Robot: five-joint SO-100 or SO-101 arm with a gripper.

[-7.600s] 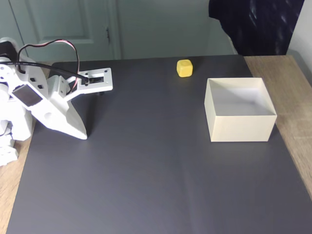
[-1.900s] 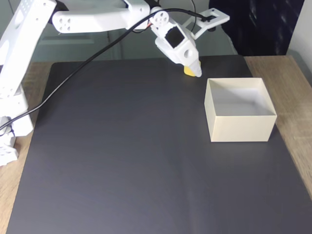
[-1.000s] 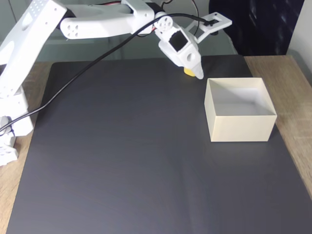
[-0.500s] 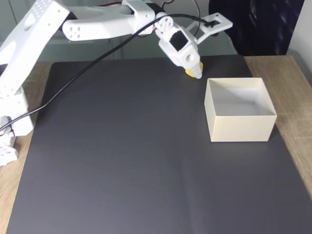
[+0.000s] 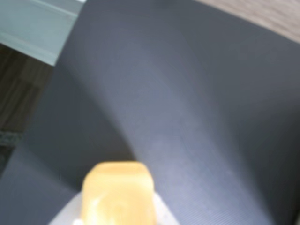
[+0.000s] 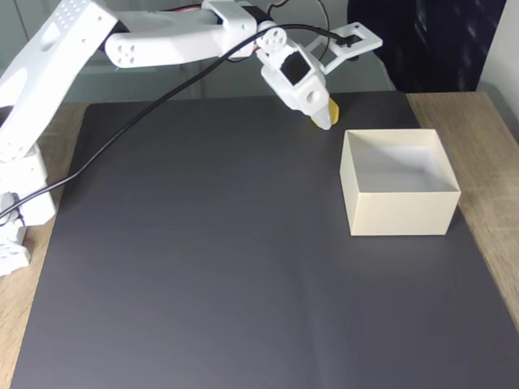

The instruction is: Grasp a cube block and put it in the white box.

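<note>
The yellow cube block (image 6: pixel 332 108) sits between my gripper's (image 6: pixel 327 116) fingers at the far edge of the dark mat, just left of the white box's far-left corner. The white finger (image 6: pixel 321 118) covers most of the cube block in the fixed view. In the wrist view the cube block (image 5: pixel 117 190) fills the bottom centre, blurred, with a white finger (image 5: pixel 161 213) showing beneath it and the mat behind. My gripper (image 5: pixel 116 216) is closing on it. The white box (image 6: pixel 399 212) stands open-topped on the right of the mat, with nothing inside.
A dark grey mat (image 6: pixel 203 267) covers most of the wooden table (image 6: pixel 486 146). My arm's base (image 6: pixel 20 203) stands at the left edge, with a black cable (image 6: pixel 146 109) hanging across the back. A dark cloth (image 6: pixel 430 40) hangs behind the box.
Since the oldest frame the arm has reached from the left across to the cube. Now the gripper is closing on the cube.
</note>
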